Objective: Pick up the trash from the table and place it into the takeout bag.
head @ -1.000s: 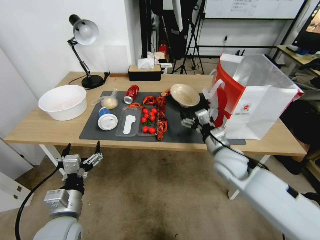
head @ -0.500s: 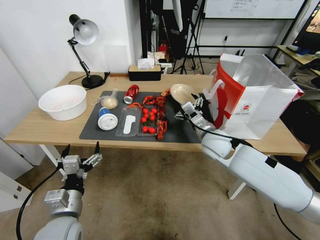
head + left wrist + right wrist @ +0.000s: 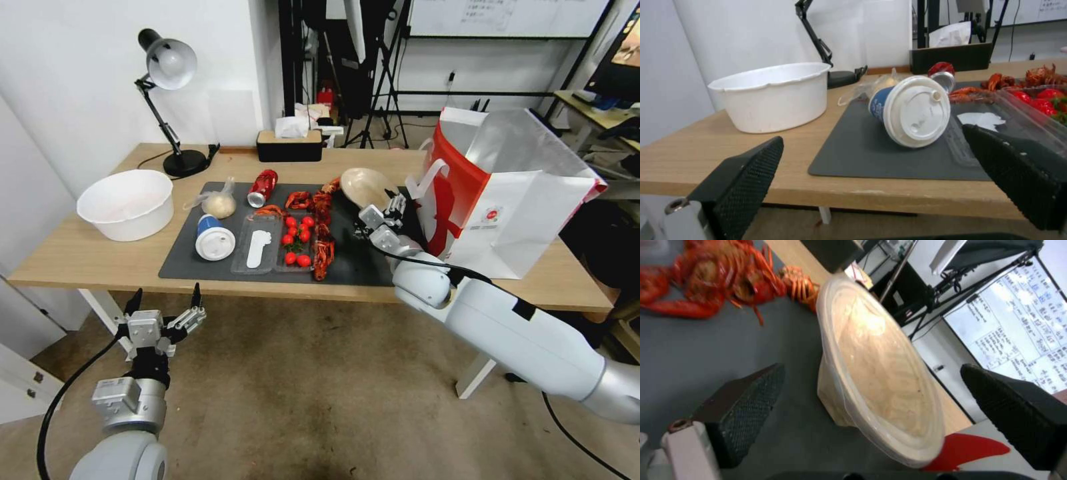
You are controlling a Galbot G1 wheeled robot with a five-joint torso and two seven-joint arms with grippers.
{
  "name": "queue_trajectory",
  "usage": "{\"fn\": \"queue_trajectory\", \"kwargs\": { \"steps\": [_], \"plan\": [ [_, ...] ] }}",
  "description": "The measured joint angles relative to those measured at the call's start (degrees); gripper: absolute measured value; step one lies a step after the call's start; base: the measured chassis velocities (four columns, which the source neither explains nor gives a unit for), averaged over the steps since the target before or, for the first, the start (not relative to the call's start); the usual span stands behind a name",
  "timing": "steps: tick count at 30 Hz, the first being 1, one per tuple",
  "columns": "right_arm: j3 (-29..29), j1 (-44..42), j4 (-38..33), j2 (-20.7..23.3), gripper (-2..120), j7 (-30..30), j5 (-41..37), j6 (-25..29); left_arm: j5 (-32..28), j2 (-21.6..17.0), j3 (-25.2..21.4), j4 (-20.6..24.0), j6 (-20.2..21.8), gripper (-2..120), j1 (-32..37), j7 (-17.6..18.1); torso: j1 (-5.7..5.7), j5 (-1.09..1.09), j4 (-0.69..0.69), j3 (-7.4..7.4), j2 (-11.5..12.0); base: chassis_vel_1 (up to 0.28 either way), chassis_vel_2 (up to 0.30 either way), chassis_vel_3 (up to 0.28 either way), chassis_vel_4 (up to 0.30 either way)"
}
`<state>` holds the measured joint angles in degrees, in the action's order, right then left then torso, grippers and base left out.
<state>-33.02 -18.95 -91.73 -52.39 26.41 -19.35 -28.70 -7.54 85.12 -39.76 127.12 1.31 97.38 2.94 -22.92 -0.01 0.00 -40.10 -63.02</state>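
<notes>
While our right gripper (image 3: 381,215) hovers spread wide at the beige shallow bowl (image 3: 365,187), we see in the right wrist view the bowl (image 3: 876,373) sitting tilted between the two black pads (image 3: 744,406), neither one touching it. That bowl rests on the dark grey mat (image 3: 213,267), just beside the takeout bag (image 3: 513,200), which stands open on the table (image 3: 67,257). Our left gripper (image 3: 163,310) hangs unclenched and empty below the mat's near edge, facing the blue cup with white lid (image 3: 911,111) lying on its side.
</notes>
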Motion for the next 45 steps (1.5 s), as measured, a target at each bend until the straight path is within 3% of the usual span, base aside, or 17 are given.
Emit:
{"fn": "queue_trajectory", "kwargs": {
  "steps": [9, 21, 32, 37, 45],
  "plan": [
    [-2.40, 2.21, 4.48, -2.32, 93, 0.86, -1.39, 0.00, -0.02, -0.26, -0.26, -0.24, -0.44, 100, 0.01, 0.01, 0.00, 0.01, 0.00, 0.00, 0.00, 0.000, 0.000, 0.000, 0.000],
    [-4.24, 4.14, 9.49, -5.29, 58, 1.91, -1.71, 0.19, 0.08, -0.13, -0.29, -0.70, -0.97, 100, -0.05, 0.05, 0.00, 0.01, 0.00, 0.00, 0.00, 0.000, 0.000, 0.000, 0.000],
    [-4.80, 4.60, 10.85, -6.12, 15, 2.61, -2.56, -0.23, 0.25, -0.04, -0.20, -0.95, -1.16, 100, 0.01, 0.05, 0.01, 0.01, 0.00, 0.00, -0.01, 0.000, 0.000, 0.000, 0.000],
    [-4.83, 4.61, 10.86, -6.08, 2, 2.99, -3.20, -0.44, 0.28, -0.02, -0.10, -1.01, -1.21, 100, 0.02, 0.04, 0.01, 0.01, 0.00, 0.00, -0.01, 0.000, 0.000, 0.000, 0.000],
    [-4.44, 4.60, 10.35, -6.08, 0, 3.73, -3.48, 0.56, 0.38, 0.00, 0.08, -1.16, -1.34, 100, 0.00, 0.03, 0.00, 0.01, 0.00, 0.00, -0.01, 0.000, 0.000, 0.000, 0.000]
  ]
}}
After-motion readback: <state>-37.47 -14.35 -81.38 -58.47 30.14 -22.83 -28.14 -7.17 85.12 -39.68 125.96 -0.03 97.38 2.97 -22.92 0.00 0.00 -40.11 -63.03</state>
